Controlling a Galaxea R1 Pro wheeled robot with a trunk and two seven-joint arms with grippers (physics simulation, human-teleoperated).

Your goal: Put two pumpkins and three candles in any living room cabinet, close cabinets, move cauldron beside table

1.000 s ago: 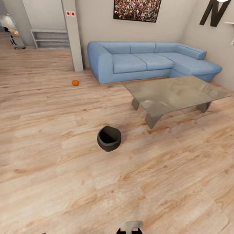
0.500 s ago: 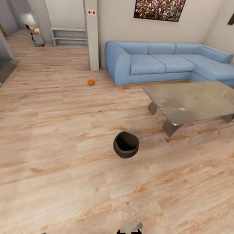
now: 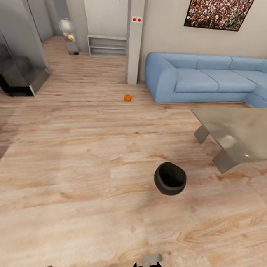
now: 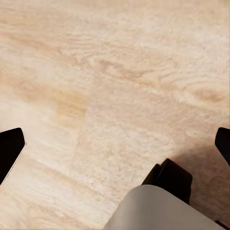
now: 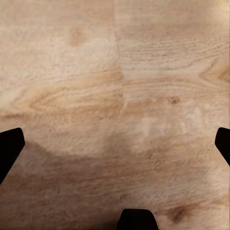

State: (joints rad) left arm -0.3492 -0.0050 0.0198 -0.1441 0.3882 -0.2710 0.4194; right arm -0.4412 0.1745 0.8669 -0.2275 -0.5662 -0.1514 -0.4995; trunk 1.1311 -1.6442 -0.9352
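The blue sofa (image 3: pixel 214 78) is the big landmark. The glass table (image 3: pixel 249 134) sits before it, the cauldron (image 3: pixel 170 178) nearer the robot, one pumpkin (image 3: pixel 127 97) by its left end. Both grippers' fingers (image 4: pixel 10 148) (image 5: pixel 9 146) are apart (holding nothing). Roll slowly toward the pumpkin.

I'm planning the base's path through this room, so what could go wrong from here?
The round black cauldron sits on the wooden floor right ahead; driving forward could knock it. The glass-topped grey coffee table juts in from the right, a likely snag when turning. The small orange pumpkin lies low beside the blue sofa, so reaching it may be awkward.
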